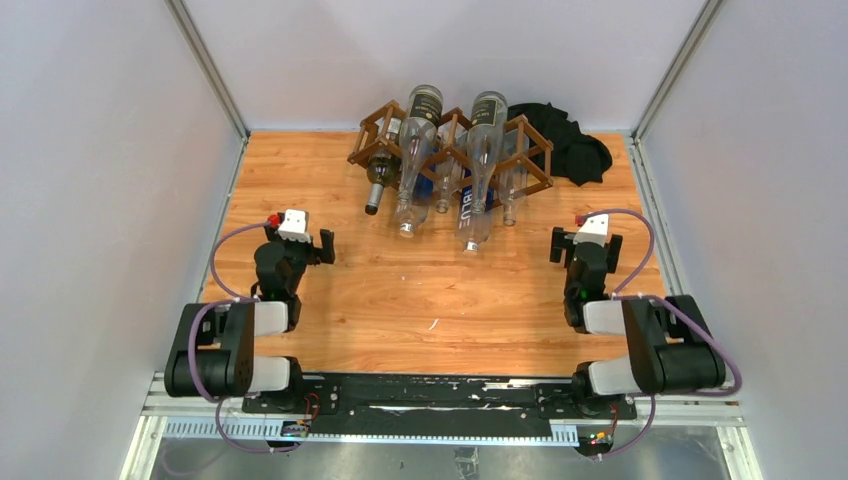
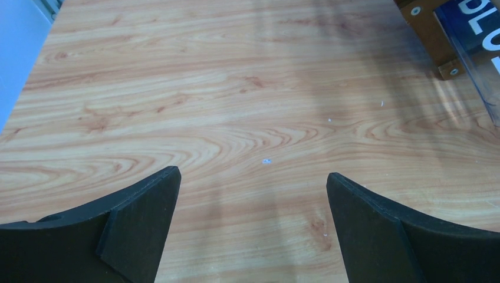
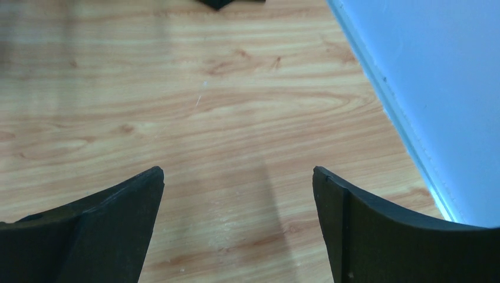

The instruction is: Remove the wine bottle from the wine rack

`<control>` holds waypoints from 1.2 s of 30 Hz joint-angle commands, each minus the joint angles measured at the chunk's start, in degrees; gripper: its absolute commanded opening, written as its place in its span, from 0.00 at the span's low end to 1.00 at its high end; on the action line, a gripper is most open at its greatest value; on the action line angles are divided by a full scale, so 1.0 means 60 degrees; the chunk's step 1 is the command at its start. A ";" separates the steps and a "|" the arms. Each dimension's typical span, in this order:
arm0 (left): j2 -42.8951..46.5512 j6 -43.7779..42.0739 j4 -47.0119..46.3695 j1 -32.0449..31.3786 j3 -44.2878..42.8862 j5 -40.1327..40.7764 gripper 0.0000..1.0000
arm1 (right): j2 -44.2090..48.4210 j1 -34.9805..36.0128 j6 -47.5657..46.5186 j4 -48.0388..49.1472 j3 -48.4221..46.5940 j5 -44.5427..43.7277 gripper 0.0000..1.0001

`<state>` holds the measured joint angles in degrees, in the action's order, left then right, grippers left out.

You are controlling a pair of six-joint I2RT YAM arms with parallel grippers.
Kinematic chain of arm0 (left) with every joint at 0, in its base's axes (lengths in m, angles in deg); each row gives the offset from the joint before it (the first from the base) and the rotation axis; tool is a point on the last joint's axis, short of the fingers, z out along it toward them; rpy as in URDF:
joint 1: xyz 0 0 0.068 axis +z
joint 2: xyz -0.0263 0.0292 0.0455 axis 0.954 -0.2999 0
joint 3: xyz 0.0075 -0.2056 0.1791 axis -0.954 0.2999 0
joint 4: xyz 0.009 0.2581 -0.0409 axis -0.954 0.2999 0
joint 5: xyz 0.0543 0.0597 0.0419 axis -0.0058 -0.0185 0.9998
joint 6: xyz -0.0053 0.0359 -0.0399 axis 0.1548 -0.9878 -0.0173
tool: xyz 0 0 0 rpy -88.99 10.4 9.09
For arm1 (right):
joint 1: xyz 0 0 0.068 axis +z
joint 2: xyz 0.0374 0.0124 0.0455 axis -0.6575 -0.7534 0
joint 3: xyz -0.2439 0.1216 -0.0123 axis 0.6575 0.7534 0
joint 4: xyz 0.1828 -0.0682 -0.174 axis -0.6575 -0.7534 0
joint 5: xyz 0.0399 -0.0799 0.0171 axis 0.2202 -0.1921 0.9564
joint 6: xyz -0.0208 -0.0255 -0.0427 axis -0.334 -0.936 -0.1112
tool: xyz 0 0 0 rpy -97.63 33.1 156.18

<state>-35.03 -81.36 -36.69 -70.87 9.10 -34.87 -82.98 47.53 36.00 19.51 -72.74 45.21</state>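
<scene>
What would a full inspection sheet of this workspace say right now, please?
Surface: wooden table, a few pale specks on it.
Job's things: rack at the far edge; several bottles lie in it, necks toward the arms.
Clutter: black cloth right of the rack.
Grippers: left gripper and right gripper open, empty, above bare wood.
Cables: purple cables loop off each arm, apart from the rack.
Surroundings: pale walls on three sides; black beam and metal rails along the near edge.

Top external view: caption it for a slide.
Left gripper and right gripper open, short of the bottle-laden wine rack.
</scene>
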 commanded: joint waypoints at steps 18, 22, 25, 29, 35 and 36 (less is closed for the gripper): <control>0.0847 -0.0470 1.1895 0.0948 -0.7679 -0.1364 1.00 | 0.3769 -0.0282 0.5950 -1.1473 -0.5559 0.0178 1.00; 0.0436 -0.0482 1.2972 0.0965 -0.8790 -0.1761 1.00 | 0.3358 0.0387 0.5137 -1.2475 -0.7432 0.1272 1.00; 0.0137 -0.0608 1.3545 0.0965 -0.9508 -0.2036 1.00 | 0.2541 0.1344 0.5053 -1.3853 -0.9115 0.0894 1.00; -0.0389 -0.0791 1.4466 0.0966 -1.0727 -0.2142 1.00 | 0.1013 0.2817 0.5302 -1.5752 -1.1628 0.0144 1.00; -0.0686 -0.1074 1.5262 0.0966 -1.1482 -0.2010 1.00 | -0.1046 0.4794 0.5421 -1.6629 -1.4283 -0.0090 1.00; -0.0656 -0.1104 1.5309 0.0961 -1.1476 -0.2016 1.00 | -0.1329 0.5025 0.5482 -1.6620 -1.4487 -0.0026 1.00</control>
<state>-38.89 -86.28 49.75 -65.50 -57.91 -46.32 -85.76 72.40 68.04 -72.40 -153.54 46.19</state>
